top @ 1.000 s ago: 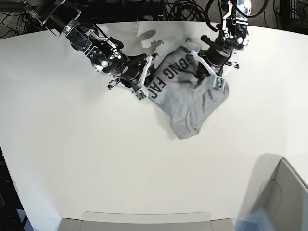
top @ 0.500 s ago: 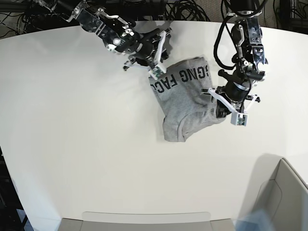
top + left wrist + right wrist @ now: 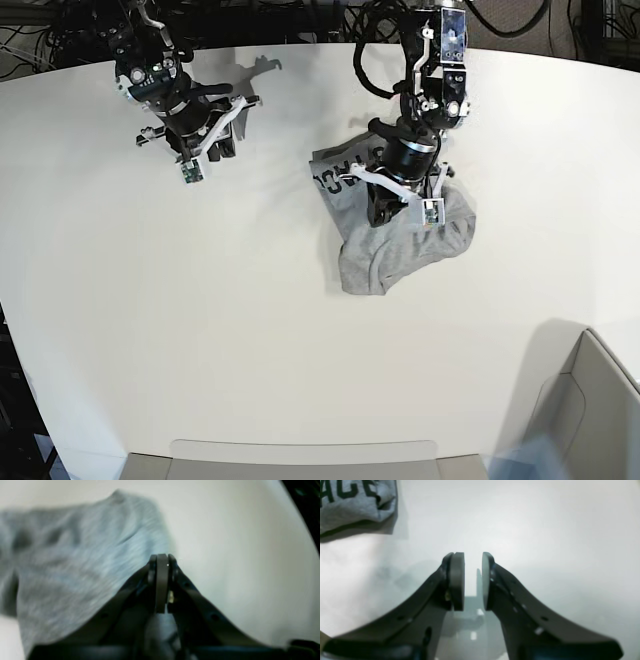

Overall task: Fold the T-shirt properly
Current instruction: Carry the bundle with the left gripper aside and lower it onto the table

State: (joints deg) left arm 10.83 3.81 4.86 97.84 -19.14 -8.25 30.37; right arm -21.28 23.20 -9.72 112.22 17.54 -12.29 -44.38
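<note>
Upper left in the base view, the right gripper [image 3: 205,135] hangs over bare white table [image 3: 200,330], its fingers [image 3: 457,580] parted with nothing between them, well apart from the T-shirt [image 3: 400,250]. Right of centre, that crumpled grey shirt lies under the left gripper [image 3: 400,205], whose fingers [image 3: 162,580] are pressed together; whether cloth is pinched cannot be told.

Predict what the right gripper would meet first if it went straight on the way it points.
Probably only bare table: the right gripper is open with nothing ahead, and the T-shirt lies off to the side.
</note>
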